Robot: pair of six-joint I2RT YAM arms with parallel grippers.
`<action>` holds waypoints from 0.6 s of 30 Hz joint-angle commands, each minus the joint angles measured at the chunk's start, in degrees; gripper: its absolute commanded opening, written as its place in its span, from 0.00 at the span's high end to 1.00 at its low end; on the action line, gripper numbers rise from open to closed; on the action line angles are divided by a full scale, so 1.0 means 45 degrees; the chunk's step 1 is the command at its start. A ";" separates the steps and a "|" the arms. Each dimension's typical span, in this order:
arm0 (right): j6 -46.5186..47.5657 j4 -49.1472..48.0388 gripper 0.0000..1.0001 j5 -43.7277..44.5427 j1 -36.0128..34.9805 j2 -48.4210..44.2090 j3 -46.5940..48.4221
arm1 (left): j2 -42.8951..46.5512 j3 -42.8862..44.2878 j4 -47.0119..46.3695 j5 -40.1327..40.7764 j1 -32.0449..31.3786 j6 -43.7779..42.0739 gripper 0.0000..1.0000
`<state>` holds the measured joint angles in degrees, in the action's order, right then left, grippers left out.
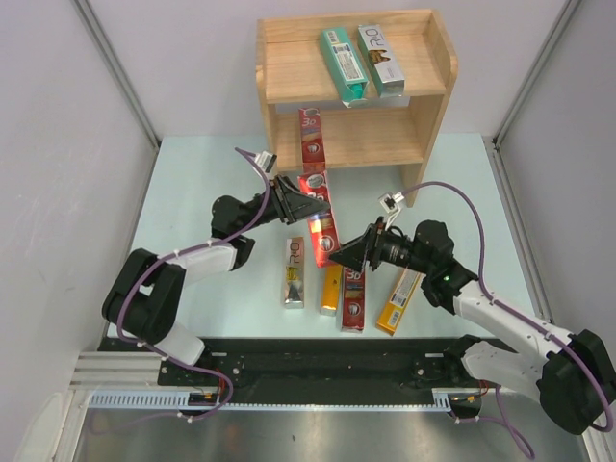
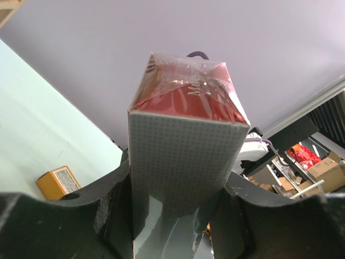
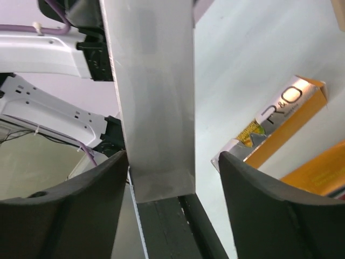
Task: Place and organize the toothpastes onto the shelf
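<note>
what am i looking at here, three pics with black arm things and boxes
Two robot arms bolted at the near edge of a table. The overhead picture shows both; the other two come from cameras on each wrist, looking past its own claw. Toothpaste cartons lie on the table, four near the arms, and a wooden shelf at the back holds three more. The left claw grips one end of a red carton. The right claw is at its other end, with a gap showing beside one finger, so its grip is unclear.
</note>
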<state>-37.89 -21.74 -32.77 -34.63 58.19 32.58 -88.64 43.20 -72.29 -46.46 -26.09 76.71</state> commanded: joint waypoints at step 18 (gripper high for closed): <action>-0.0972 -0.0697 0.71 0.0485 0.0877 -0.0725 -0.0052 | 0.0475 0.0186 -0.0564 0.0226 0.0484 -0.0696 0.19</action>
<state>-40.58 -23.11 -33.43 -33.10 56.69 31.73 -90.37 43.20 -73.47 -45.67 -25.54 77.12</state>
